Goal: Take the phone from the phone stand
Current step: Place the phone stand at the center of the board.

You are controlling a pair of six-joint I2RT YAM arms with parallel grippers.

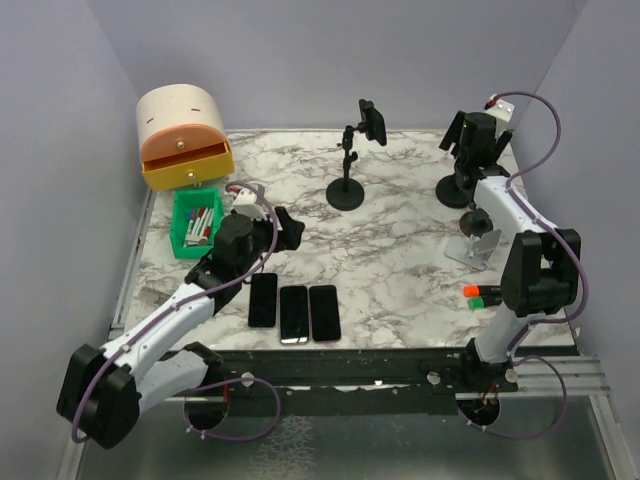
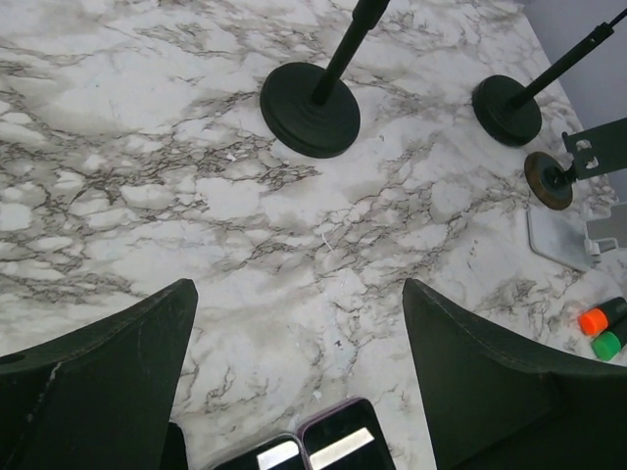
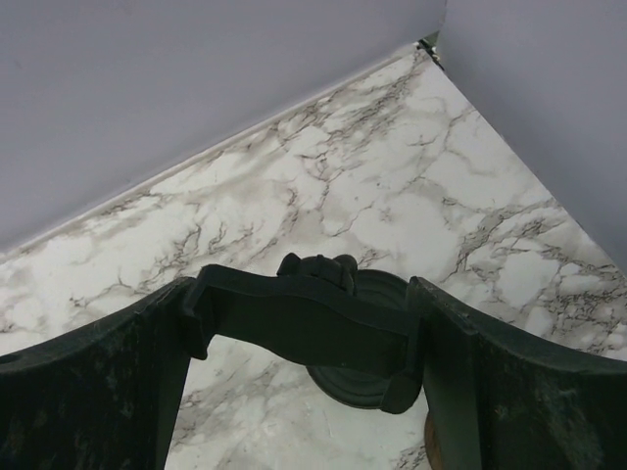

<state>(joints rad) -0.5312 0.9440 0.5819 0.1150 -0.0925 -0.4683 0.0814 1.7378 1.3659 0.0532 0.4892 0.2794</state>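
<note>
A black phone stand [image 1: 346, 190] stands at mid table with a dark phone [image 1: 373, 122] clamped at its top. A second phone stand [image 1: 456, 190] is at the back right. My right gripper [image 1: 468, 140] hovers at its head, open. In the right wrist view this stand's black clamp [image 3: 294, 328] spans the gap of my right gripper [image 3: 299, 294], its ends close against both fingers; I cannot tell if it holds a phone. My left gripper [image 1: 290, 228] is open and empty [image 2: 299, 289] over bare marble, just behind three flat phones [image 1: 294, 312].
A green bin of pens [image 1: 197, 222] and a cream and orange drawer box [image 1: 183, 137] sit at the back left. A small metal stand [image 1: 475, 245] and orange and green markers [image 1: 480, 293] lie at the right. Walls close in the table's back and sides.
</note>
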